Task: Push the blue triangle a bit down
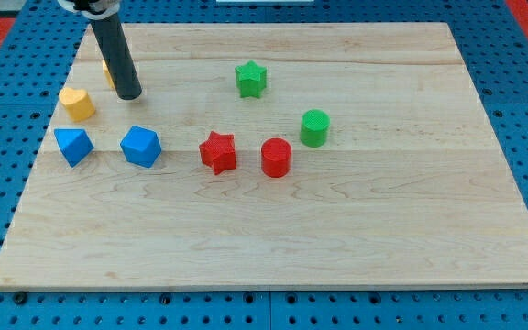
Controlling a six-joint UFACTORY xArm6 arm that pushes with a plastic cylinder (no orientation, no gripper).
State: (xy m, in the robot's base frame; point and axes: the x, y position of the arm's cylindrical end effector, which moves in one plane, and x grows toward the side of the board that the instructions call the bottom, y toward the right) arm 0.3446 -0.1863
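Note:
The blue triangle (pixel 72 145) lies near the board's left edge. A second blue block, many-sided (pixel 141 146), sits just to its right. My dark rod comes down from the view's top left, and my tip (pixel 129 95) rests on the board above the many-sided blue block. The tip is up and to the right of the blue triangle and clear of both blue blocks. A yellow block (pixel 78 104) lies left of the tip, directly above the triangle.
Another yellow block (pixel 107 72) is mostly hidden behind the rod. A red star (pixel 218 151) and a red cylinder (pixel 276 157) sit mid-board. A green star (pixel 250 79) lies behind them, and a green cylinder (pixel 314 127) further right. The wooden board (pixel 356 238) rests on a blue pegboard.

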